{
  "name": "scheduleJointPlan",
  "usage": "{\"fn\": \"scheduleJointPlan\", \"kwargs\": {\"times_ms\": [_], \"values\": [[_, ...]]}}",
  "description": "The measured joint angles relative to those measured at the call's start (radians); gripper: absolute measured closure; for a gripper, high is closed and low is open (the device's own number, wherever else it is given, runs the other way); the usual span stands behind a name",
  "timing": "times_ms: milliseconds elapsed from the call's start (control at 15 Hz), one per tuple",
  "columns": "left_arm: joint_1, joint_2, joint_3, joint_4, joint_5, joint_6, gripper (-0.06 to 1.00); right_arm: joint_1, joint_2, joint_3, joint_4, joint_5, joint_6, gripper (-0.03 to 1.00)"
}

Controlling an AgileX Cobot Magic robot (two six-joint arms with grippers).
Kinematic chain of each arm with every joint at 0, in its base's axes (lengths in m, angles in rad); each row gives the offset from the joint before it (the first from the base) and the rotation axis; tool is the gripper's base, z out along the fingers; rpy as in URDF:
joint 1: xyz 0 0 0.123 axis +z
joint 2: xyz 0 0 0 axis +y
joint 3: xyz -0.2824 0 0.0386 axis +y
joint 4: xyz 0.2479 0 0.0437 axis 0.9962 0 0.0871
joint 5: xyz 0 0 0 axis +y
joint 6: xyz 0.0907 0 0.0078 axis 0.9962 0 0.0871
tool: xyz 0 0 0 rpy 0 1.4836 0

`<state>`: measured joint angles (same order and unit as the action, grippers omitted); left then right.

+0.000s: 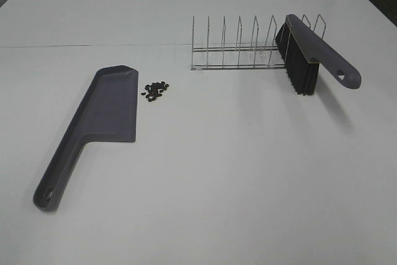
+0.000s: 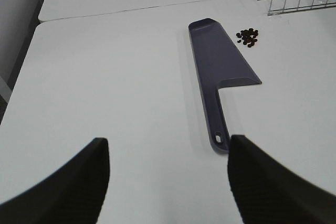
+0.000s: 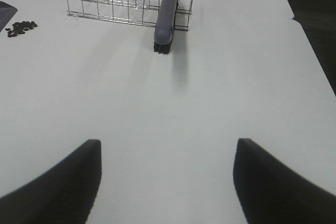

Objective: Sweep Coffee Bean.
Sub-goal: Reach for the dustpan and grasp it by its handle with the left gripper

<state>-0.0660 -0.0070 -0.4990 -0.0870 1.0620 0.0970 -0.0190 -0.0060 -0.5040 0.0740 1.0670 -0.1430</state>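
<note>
The coffee beans (image 1: 156, 90) lie in a small dark cluster on the white table, just right of the blade of the grey-purple dustpan (image 1: 99, 116). The dustpan lies flat, its handle towards the near left. A brush (image 1: 309, 54) with black bristles and a grey-purple handle leans in the right end of a wire rack (image 1: 239, 44). Neither arm shows in the exterior view. My left gripper (image 2: 168, 179) is open and empty, short of the dustpan's handle (image 2: 218, 129); the beans (image 2: 248, 36) lie beyond. My right gripper (image 3: 165, 179) is open and empty, well short of the brush (image 3: 166, 14).
The wire rack (image 3: 126, 1) stands at the back middle of the table. A seam (image 1: 93, 45) runs across the table top behind the dustpan. The table's right edge (image 3: 310, 51) borders a dark floor.
</note>
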Motion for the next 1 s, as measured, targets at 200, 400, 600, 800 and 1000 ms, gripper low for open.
{"fn": "scheduleJointPlan", "kwargs": {"times_ms": [200, 400, 600, 800, 1000], "values": [[0.000, 0.000, 0.000, 0.000, 0.000, 0.000, 0.34, 0.000, 0.000, 0.000, 0.000, 0.000, 0.000, 0.31], [0.000, 0.000, 0.000, 0.000, 0.000, 0.000, 0.34, 0.000, 0.000, 0.000, 0.000, 0.000, 0.000, 0.31], [0.000, 0.000, 0.000, 0.000, 0.000, 0.000, 0.34, 0.000, 0.000, 0.000, 0.000, 0.000, 0.000, 0.31], [0.000, 0.000, 0.000, 0.000, 0.000, 0.000, 0.34, 0.000, 0.000, 0.000, 0.000, 0.000, 0.000, 0.31], [0.000, 0.000, 0.000, 0.000, 0.000, 0.000, 0.34, 0.000, 0.000, 0.000, 0.000, 0.000, 0.000, 0.31]]}}
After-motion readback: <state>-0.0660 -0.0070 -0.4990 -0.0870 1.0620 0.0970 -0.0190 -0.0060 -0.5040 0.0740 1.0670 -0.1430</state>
